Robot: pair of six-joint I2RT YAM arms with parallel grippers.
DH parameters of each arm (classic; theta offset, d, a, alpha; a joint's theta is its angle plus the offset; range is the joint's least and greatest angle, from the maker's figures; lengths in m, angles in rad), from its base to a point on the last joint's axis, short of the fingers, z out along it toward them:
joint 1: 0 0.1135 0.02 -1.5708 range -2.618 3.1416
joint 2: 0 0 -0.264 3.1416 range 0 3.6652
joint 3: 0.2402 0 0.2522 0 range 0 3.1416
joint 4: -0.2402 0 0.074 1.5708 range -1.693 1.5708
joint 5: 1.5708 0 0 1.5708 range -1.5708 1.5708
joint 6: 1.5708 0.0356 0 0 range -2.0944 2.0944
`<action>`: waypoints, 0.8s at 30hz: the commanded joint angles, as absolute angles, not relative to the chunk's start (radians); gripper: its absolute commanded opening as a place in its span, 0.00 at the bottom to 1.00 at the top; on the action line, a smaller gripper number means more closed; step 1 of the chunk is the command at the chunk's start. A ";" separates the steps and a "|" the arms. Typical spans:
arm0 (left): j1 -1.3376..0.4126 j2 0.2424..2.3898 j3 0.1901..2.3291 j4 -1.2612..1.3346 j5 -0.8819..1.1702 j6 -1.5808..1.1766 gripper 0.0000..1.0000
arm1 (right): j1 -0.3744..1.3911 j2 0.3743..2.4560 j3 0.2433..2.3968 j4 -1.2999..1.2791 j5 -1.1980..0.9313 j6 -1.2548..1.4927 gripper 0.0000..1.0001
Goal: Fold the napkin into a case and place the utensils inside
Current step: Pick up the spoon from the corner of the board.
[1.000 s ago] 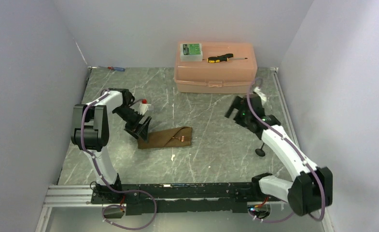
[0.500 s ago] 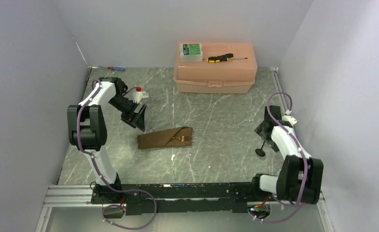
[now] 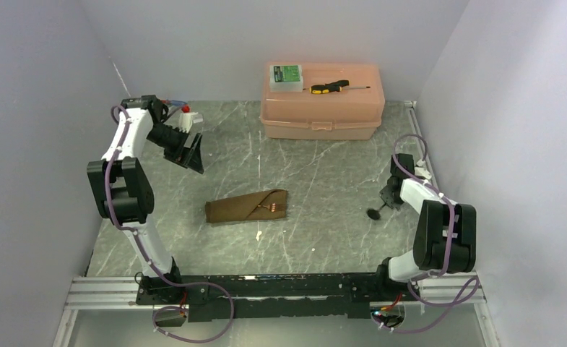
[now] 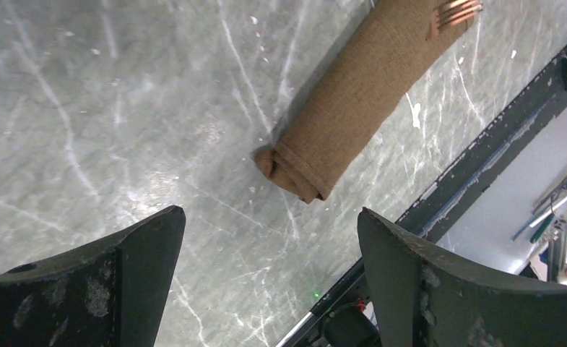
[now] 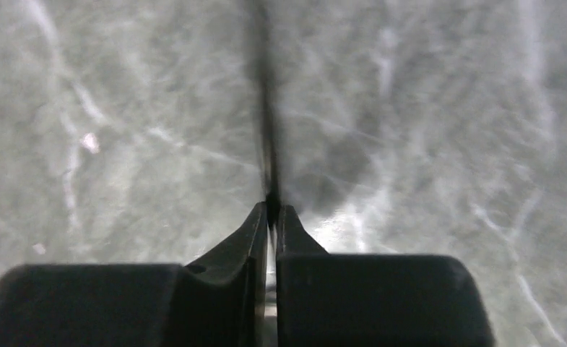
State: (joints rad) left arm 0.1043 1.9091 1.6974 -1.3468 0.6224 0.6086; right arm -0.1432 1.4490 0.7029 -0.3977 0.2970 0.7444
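Note:
The napkin [image 3: 246, 207] lies mid-table folded into a narrow brown case with a diagonal flap, and copper fork tines [image 3: 271, 206] poke out of its right end. From the left wrist view the case [image 4: 367, 94] runs diagonally, tines [image 4: 457, 11] at the top edge. My left gripper [image 3: 192, 153] hangs open at the back left, well away from the case, with nothing between its fingers [image 4: 269, 213]. My right gripper [image 3: 387, 199] sits low by the right wall, shut on the thin handle [image 5: 266, 108] of a dark utensil whose black rounded end [image 3: 373, 214] points left.
A pink plastic box [image 3: 322, 101] stands at the back, with a small green-labelled case [image 3: 286, 75] and a yellow-and-black screwdriver [image 3: 329, 87] on its lid. A white scrap [image 3: 258, 235] lies in front of the case. Walls stand close on both sides. The black rail [image 4: 482, 152] runs along the near edge.
My right gripper came down beside the right wall and shut on the utensil's handle, shifting its round end leftward. My left arm drew back and left, away from the napkin, still open.

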 commanded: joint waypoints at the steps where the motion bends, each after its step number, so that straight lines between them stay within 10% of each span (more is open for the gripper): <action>1: 0.152 1.922 1.777 -1.356 0.628 0.603 0.92 | -0.089 1.512 0.721 -0.338 0.206 0.741 0.00; 6: 0.176 1.922 1.786 -1.346 0.643 0.581 0.68 | 0.075 1.583 0.782 -0.297 0.185 0.697 0.00; 10: 0.176 1.921 1.779 -1.375 0.671 0.592 0.94 | 0.255 1.634 0.890 -0.294 0.188 0.626 0.00; 24: 0.122 1.936 1.731 -1.427 0.993 0.562 0.94 | 0.567 1.449 0.999 -0.313 -0.093 0.223 0.00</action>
